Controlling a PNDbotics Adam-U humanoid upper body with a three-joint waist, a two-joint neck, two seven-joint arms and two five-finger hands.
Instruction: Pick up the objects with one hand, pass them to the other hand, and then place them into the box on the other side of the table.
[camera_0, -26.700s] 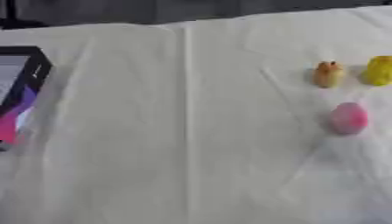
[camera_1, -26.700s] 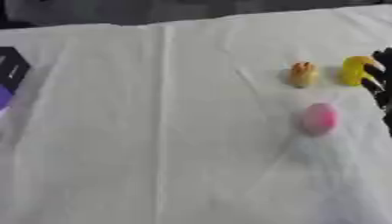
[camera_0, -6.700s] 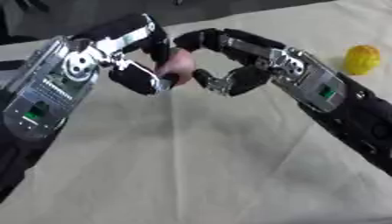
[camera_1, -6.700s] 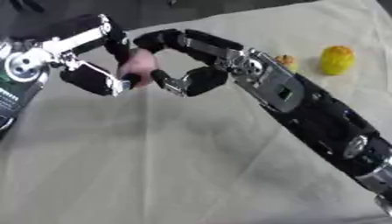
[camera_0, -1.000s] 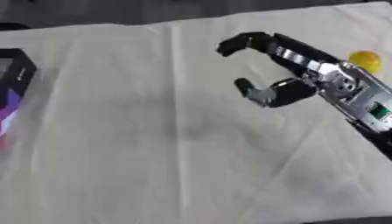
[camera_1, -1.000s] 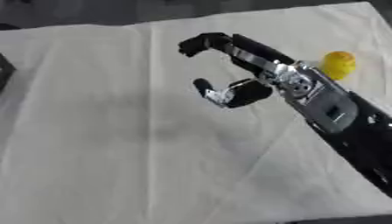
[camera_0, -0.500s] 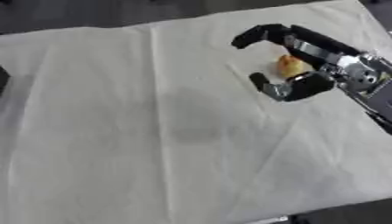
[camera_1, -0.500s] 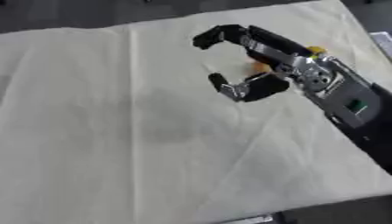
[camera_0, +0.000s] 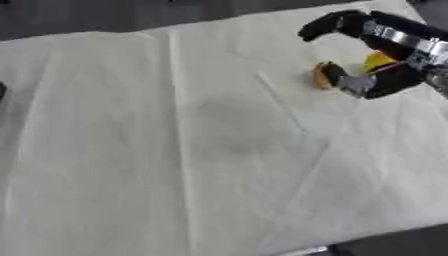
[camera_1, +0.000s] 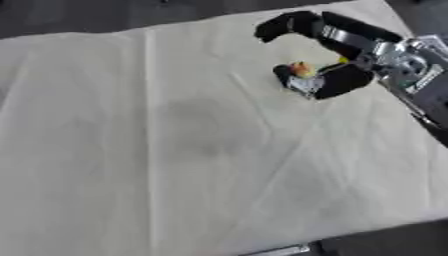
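the pink object that lay by the orange toy (camera_0: 321, 76) at the start, and was later held between both hands above the cloth (camera_0: 175, 150), no longer shows. the left hand is out of view too. the right hand (camera_0: 378, 55) has drawn back from mid-cloth to the far right corner and now hangs over the orange toy, fingers spread and curved, thumb just beside the toy, contact unclear. the yellow object (camera_0: 378, 60) is now mostly hidden behind that hand. the box has slid off the left edge as the camera turned; only a dark sliver remains there.
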